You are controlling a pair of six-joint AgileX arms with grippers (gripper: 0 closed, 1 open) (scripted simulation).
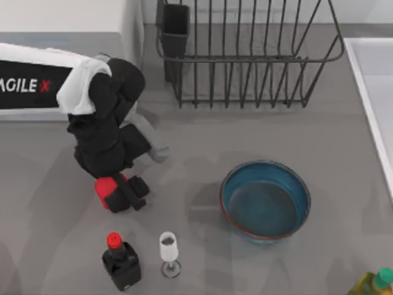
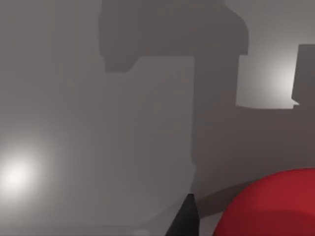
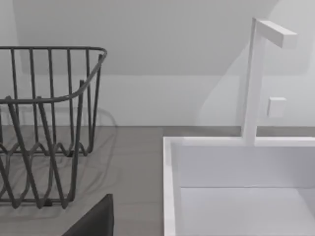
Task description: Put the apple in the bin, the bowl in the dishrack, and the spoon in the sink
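Observation:
The red apple (image 1: 105, 188) lies on the grey table at the left. My left gripper (image 1: 126, 193) is down at it, open, fingers on either side. In the left wrist view the apple (image 2: 275, 204) bulges close by, with a small gap to one black fingertip (image 2: 186, 220). The deep-blue bowl (image 1: 265, 200) stands upright at centre right. At the back is the black wire dishrack (image 1: 245, 61) (image 3: 49, 98), with its utensil cup (image 1: 174, 31). The sink (image 1: 368, 80) (image 3: 170, 187) runs along the right edge. The spoon and the bin are out of view. A dark part of my right gripper (image 3: 93, 221) shows facing rack and sink.
A red-capped black bottle (image 1: 121, 261) and a small white wine glass (image 1: 169, 249) stand just in front of the apple. A green-capped yellow bottle (image 1: 374, 283) sits at the front right corner. A white faucet (image 3: 253, 78) rises behind the sink. A white block (image 1: 67, 15) fills the back left.

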